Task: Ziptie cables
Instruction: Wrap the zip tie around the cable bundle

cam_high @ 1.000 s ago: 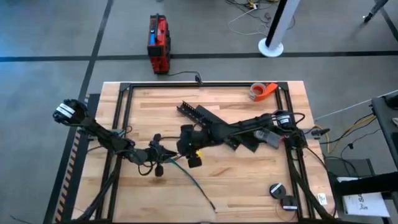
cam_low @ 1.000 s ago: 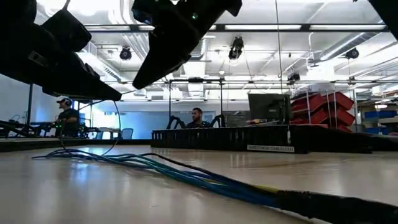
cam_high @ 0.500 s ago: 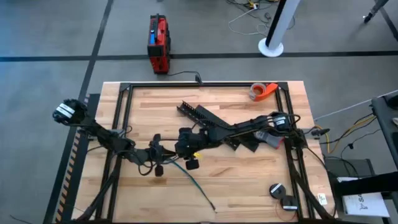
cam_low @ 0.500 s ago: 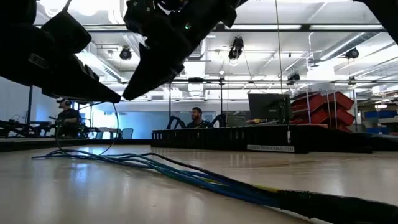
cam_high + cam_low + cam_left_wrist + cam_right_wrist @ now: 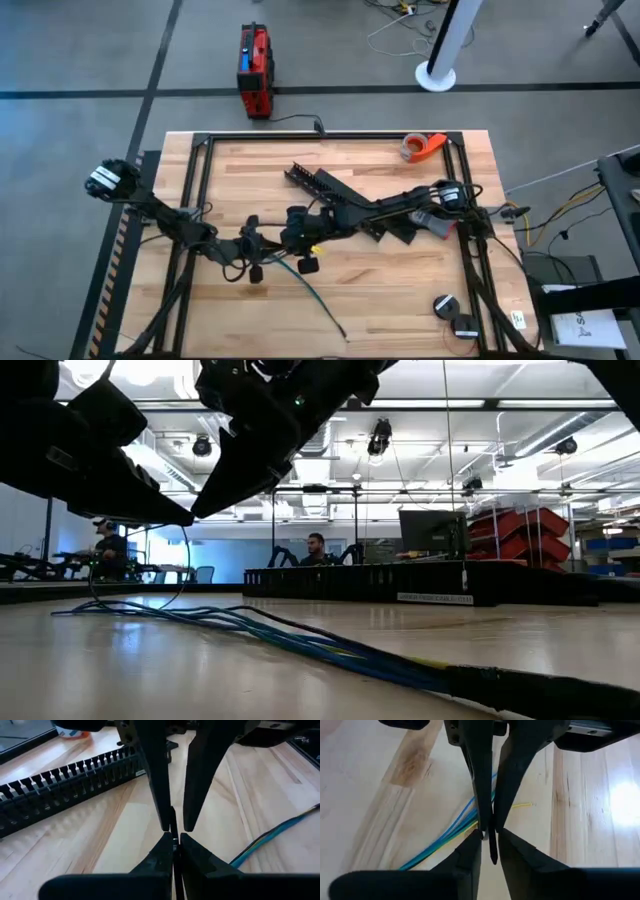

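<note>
Grippers: left gripper (image 5: 262, 250) and right gripper (image 5: 292, 240) meet tip to tip at centre frame in the high view; only the left pair of dark tapered fingers is clenched on one thin black strip (image 5: 173, 822), which looks like a zip tie, with the right pair open around its free tip.
Table: pale butcher-block wood (image 5: 400, 290), planks running lengthwise, edged by a black metal frame.
Arms: left arm reaches in from the left edge, right arm from the right, both matte dark and jointed.
Slotted rail: long black plastic rail (image 5: 325, 188) with comb-like teeth, lying diagonally above centre, partly covered by the right arm.
Cables: thin flexible wires (image 5: 318, 301), green, blue and yellow, trailing from beneath the grippers toward the lower middle of the table; in the low view they run flat across the wood (image 5: 300, 642).
Red box: boxy red unit (image 5: 254, 69) on the grey floor, upper left of centre.
Tape: orange roll (image 5: 421, 146) near the table's upper right.
</note>
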Tool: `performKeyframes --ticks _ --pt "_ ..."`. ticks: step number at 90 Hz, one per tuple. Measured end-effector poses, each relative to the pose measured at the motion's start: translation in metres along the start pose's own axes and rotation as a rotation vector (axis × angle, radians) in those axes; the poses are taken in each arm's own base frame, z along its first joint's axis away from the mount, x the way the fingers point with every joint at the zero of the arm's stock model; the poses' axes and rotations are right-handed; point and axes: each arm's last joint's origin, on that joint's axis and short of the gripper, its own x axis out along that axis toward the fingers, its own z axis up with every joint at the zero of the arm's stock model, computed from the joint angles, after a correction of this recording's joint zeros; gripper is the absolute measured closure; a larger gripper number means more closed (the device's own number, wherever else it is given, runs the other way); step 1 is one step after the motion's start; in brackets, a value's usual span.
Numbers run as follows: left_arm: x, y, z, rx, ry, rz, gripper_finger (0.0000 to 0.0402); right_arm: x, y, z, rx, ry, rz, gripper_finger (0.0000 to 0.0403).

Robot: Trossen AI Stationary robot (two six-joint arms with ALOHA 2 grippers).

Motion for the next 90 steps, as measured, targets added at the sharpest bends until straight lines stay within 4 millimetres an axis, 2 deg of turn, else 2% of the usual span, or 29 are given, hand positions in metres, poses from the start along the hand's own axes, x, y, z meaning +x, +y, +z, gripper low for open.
performKeyframes --ticks 37,66,81,90 --pt "0.000 0.000 0.000 0.000 0.000 0.000 0.0401 0.000 0.000 0.000 0.001 0.006 0.000 0.0400" --pt "0.000 0.000 0.000 0.001 0.001 0.001 0.0401 -0.012 0.001 -0.008 0.031 0.124 0.016 0.0403" --pt "0.000 0.000 0.000 0.004 0.001 0.001 0.0401 -0.018 0.001 -0.002 0.060 0.095 0.011 0.0401" --pt "0.000 0.000 0.000 0.008 0.001 0.001 0.0401 -0.015 0.000 -0.002 0.065 0.083 0.009 0.0385"
